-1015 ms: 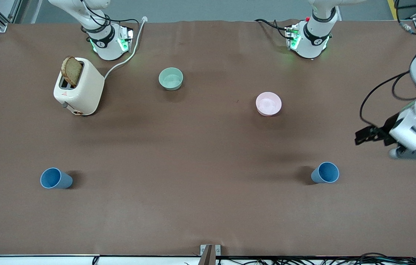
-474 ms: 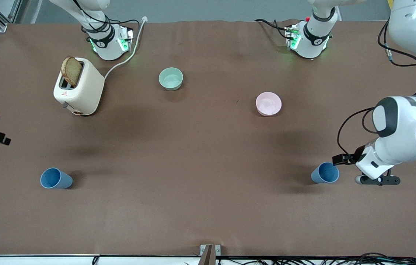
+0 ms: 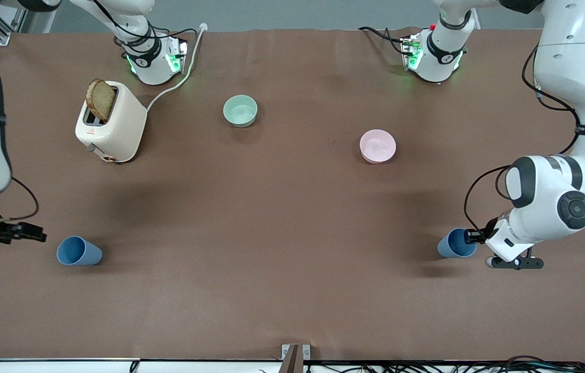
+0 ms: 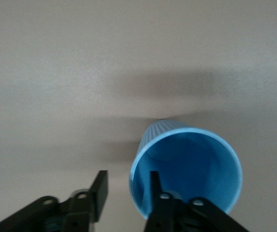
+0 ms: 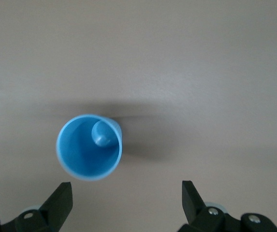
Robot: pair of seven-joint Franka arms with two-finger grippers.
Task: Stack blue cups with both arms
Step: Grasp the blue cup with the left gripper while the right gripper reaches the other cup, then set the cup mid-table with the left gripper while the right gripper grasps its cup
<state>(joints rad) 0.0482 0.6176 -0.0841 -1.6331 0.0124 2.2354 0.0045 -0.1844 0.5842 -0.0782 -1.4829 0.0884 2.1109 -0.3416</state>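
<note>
Fingers (image 4: 101,186) of the left gripper (image 3: 472,237) are straddling the rim of one blue cup (image 3: 456,243) at the left arm's end of the table (image 3: 282,217), closing on it. Right gripper (image 3: 33,234) is hanging just beside the other blue cup (image 3: 78,252), fingers (image 5: 61,199) spread wide.

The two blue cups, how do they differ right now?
The blue cup at the left arm's end has the closing left gripper straddling its rim, one finger inside. The blue cup at the right arm's end stands apart from the open right gripper, untouched. Both are upright, same blue, equally near the front camera.
</note>
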